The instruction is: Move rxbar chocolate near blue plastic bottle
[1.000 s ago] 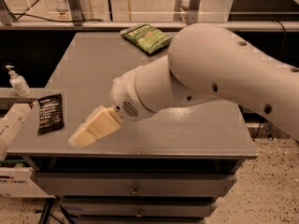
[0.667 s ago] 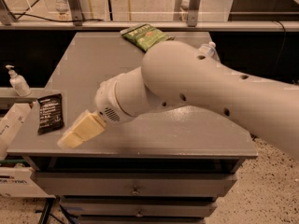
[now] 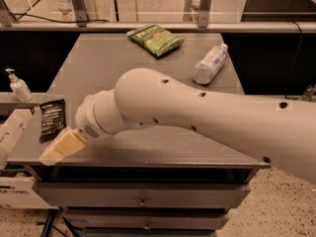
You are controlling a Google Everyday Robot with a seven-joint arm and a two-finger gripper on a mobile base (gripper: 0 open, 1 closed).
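Note:
The rxbar chocolate [image 3: 52, 116], a flat black wrapper with white print, lies at the left edge of the grey table [image 3: 103, 63]. The blue plastic bottle [image 3: 210, 64], clear with a white cap, lies on its side at the table's right back. My gripper [image 3: 60, 148] with cream-coloured fingers hangs over the table's front left corner, just in front of and slightly right of the bar. The big white arm crosses the table's front from the right.
A green snack bag [image 3: 155, 39] lies at the back middle of the table. A small white pump bottle [image 3: 18, 86] stands on a ledge to the left. Drawers sit under the tabletop. A rail runs behind the table.
The arm has swung left and forward, bringing the gripper from the table's front middle to the front left corner beside the bar. The bottle has come into view behind the arm.

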